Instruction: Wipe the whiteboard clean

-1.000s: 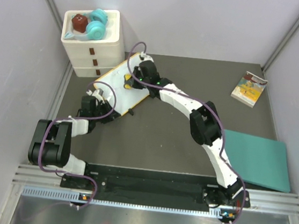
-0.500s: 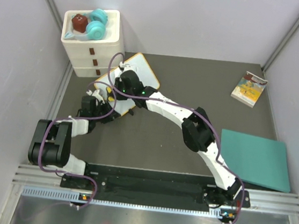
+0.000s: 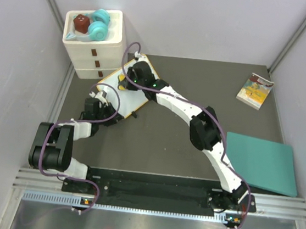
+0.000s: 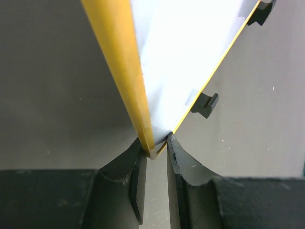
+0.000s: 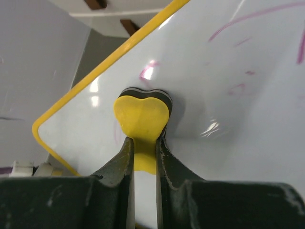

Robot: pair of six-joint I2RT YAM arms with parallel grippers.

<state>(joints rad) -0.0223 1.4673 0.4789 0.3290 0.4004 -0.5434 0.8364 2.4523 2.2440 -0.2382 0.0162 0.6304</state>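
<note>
The small white whiteboard with its orange-yellow frame (image 3: 128, 99) sits tilted at the far left of the dark grey table (image 3: 162, 132), just beside the white three-drawer box (image 3: 96, 53). My left pincer (image 4: 155, 143) is clenched on one corner of it, propping it. My right pincer (image 5: 142, 143) grips a yellow heart-shaped foam eraser (image 5: 142, 117), pressed against the board's face. I'd judge the job partway done: purple marker strokes (image 5: 257, 18) and faint smears are left to wipe.
</note>
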